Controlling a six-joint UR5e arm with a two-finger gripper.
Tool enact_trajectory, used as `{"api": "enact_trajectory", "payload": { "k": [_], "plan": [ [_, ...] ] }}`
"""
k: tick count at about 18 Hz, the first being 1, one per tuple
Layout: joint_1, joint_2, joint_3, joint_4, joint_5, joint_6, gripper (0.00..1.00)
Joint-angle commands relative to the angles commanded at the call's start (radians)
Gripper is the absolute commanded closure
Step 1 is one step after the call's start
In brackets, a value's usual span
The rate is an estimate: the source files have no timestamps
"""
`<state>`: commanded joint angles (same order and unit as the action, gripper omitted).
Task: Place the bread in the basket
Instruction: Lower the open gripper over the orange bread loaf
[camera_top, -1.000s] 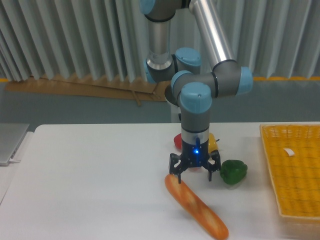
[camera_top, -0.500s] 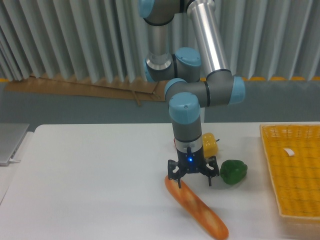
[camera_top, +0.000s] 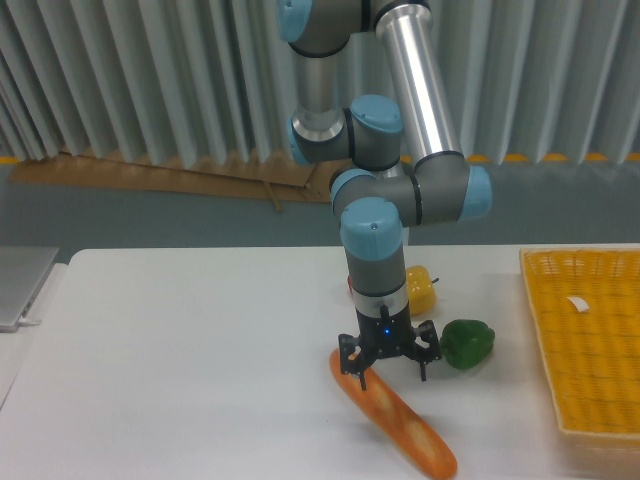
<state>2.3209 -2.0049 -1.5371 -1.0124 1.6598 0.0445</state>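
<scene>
Since the earlier frames the gripper (camera_top: 390, 365) has come a little lower and sits now just above the upper end of the bread (camera_top: 393, 414); half a second ago it was slightly higher, and one second ago it was a little higher still. The bread itself has not moved.

The jaws are spread apart and hold nothing. One finger (camera_top: 352, 364) is at the left tip of the bread, the other one is to the right, close to the green pepper. If the left finger touches the bread, I cannot tell.

The bread lies flat on the white table (camera_top: 180, 370), diagonal, from its upper-left end under the gripper down to the lower right, near the front edge. The basket (camera_top: 590, 340) stands at the right side of the table, well apart from the bread, with a small white tag (camera_top: 578, 303) inside.

Behind the arm, a yellow pepper (camera_top: 420, 288) is partly hidden by the wrist, and a small red thing (camera_top: 351, 286) shows at the left of the wrist.
</scene>
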Motion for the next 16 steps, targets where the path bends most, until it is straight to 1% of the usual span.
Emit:
{"api": "enact_trajectory", "payload": {
  "k": [8,11,16],
  "plan": [
    [-0.009,-0.046,0.014,0.000,-0.003,-0.028,0.00],
    [-0.018,-0.078,0.021,0.002,0.000,-0.031,0.00],
    [-0.021,-0.075,0.026,0.005,-0.005,-0.046,0.00]
  ]
}}
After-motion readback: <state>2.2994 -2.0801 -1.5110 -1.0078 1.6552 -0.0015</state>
